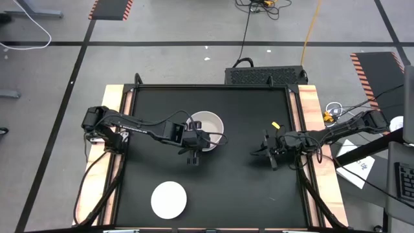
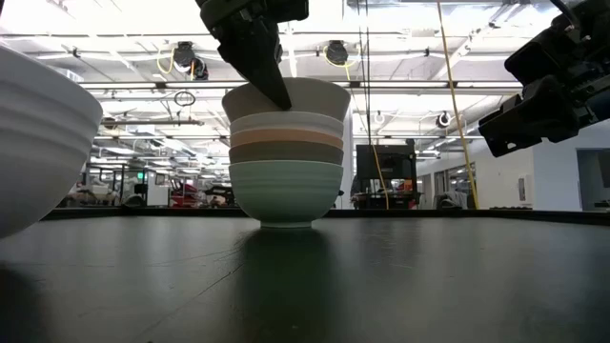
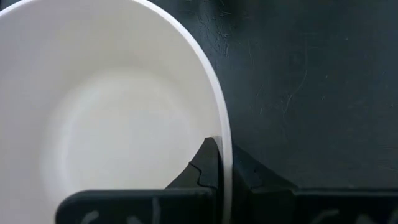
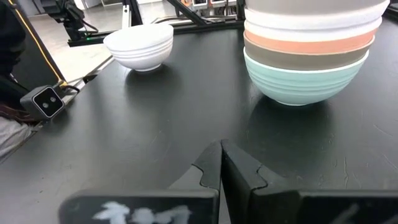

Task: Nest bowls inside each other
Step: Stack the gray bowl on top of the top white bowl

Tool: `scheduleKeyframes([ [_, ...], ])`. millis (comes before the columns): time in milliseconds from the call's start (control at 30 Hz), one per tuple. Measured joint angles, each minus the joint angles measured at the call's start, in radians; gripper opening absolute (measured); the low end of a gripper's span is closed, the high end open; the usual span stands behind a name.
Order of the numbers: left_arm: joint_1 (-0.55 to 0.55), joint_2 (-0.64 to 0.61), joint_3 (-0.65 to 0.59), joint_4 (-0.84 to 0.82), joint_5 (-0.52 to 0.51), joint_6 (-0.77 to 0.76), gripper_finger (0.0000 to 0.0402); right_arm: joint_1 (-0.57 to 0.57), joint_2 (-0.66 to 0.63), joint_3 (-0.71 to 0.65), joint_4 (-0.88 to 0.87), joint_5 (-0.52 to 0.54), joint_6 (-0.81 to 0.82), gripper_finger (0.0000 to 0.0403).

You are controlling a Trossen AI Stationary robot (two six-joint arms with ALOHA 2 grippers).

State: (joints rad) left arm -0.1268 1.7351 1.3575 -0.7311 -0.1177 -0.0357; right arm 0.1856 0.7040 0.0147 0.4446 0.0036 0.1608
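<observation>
A stack of nested bowls stands on its mint green bottom bowl mid-table. Above that come olive-grey, salmon-orange and white bowls, with a pale beige-grey bowl on top. A lone white bowl rests on its base near the near edge; it also shows in the right wrist view as the white bowl. My left gripper is at the stack's near-left rim, shut on the top bowl. My right gripper is shut and hangs above bare table to the right of the stack. My left gripper holds the top bowl by its rim, one finger inside the bowl and one outside. The fingers come from above, slanting down. The bowl sits nested in the stack, roughly level.
A small yellow object lies on the black table right of the stack. Wooden rails border the table's left and right sides. A small camera box sits at the table's edge. Bare black surface lies between the stack and the lone white bowl.
</observation>
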Motion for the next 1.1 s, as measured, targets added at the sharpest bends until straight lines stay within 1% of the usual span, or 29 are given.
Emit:
scheduleKeyframes([
  [167,0.0,0.0,-0.002,0.004,0.002,0.0,0.0005,0.0,0.0,0.0,0.0,0.0,0.002,0.0],
  [467,-0.007,-0.025,-0.008,0.032,0.038,-0.001,0.005,0.0,0.0,0.0,-0.001,0.0,0.003,0.0],
  [667,-0.008,-0.035,-0.01,0.055,0.038,0.007,0.0073,0.0,0.008,0.0,-0.001,0.0,0.003,0.0],
  [833,-0.009,-0.048,-0.009,0.103,-0.015,0.057,0.0098,0.0,0.022,0.0,0.001,0.0,0.011,0.0],
  [1100,-0.007,-0.101,-0.007,0.165,-0.114,0.134,0.0166,0.0,0.036,0.0,0.008,0.0,0.011,0.0],
])
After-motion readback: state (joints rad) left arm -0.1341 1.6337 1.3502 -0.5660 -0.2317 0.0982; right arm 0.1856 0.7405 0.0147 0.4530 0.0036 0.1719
